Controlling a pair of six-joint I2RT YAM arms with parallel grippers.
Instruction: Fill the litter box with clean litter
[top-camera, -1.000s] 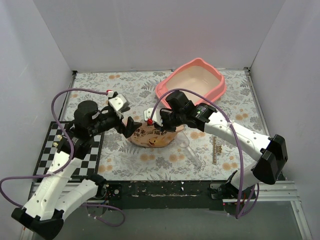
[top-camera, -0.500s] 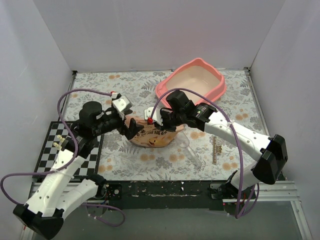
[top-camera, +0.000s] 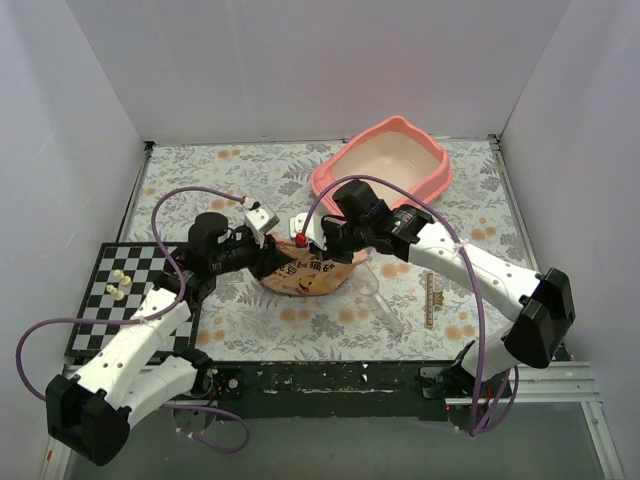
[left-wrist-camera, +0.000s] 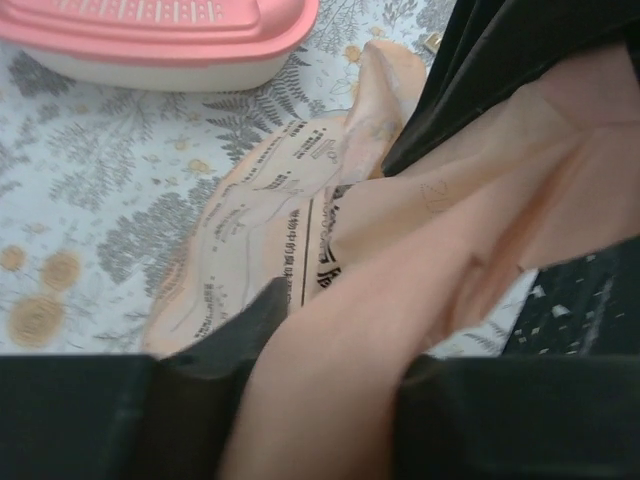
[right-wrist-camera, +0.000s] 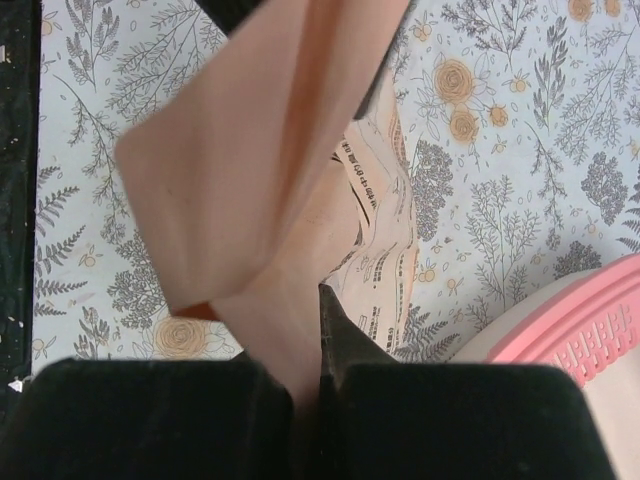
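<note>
Left gripper (top-camera: 270, 262) reached the bag (top-camera: 312, 277), litter box (top-camera: 322, 183) beyond.

The left arm (top-camera: 135, 340) stretches from its near-left base toward the centre, the left gripper (top-camera: 272, 262) pointing right, jaws pinched on the peach printed bag (top-camera: 305, 280). The right arm (top-camera: 480, 268) bends at a near-right elbow and reaches left, the right gripper (top-camera: 318, 248) clamped on the same bag's upper edge

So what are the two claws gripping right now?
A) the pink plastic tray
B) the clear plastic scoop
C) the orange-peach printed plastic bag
C: the wrist views show the orange-peach printed plastic bag pinched in the left claw and in the right claw.
</note>
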